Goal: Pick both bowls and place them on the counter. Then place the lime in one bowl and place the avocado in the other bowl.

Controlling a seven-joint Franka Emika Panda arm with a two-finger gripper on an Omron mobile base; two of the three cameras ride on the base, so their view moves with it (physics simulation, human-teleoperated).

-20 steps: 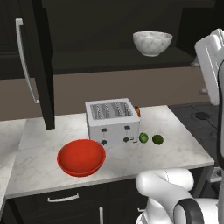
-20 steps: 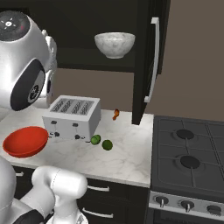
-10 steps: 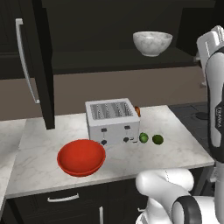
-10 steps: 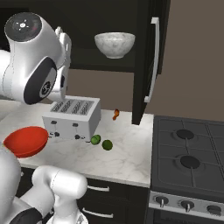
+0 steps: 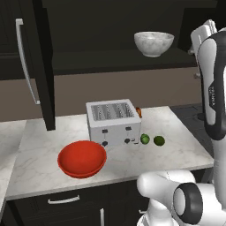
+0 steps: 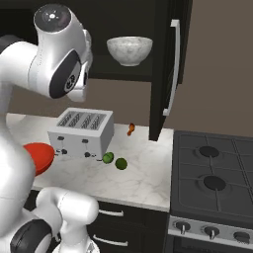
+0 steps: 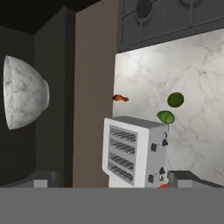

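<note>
My jaws stand wide apart, holding nothing. The white bowl (image 7: 24, 92) sits on the dark shelf (image 5: 114, 59), at the left edge of my rolled hand view, so it lies off to that side of my gripper (image 7: 113, 178). The red bowl (image 5: 82, 158) is already on the counter (image 5: 176, 132), lower left in the left base view. There, lime and avocado (image 5: 152, 140) lie just beside the toaster (image 5: 114, 122); I can't tell which is which. The right base view shows the stove (image 6: 212, 183).
</note>
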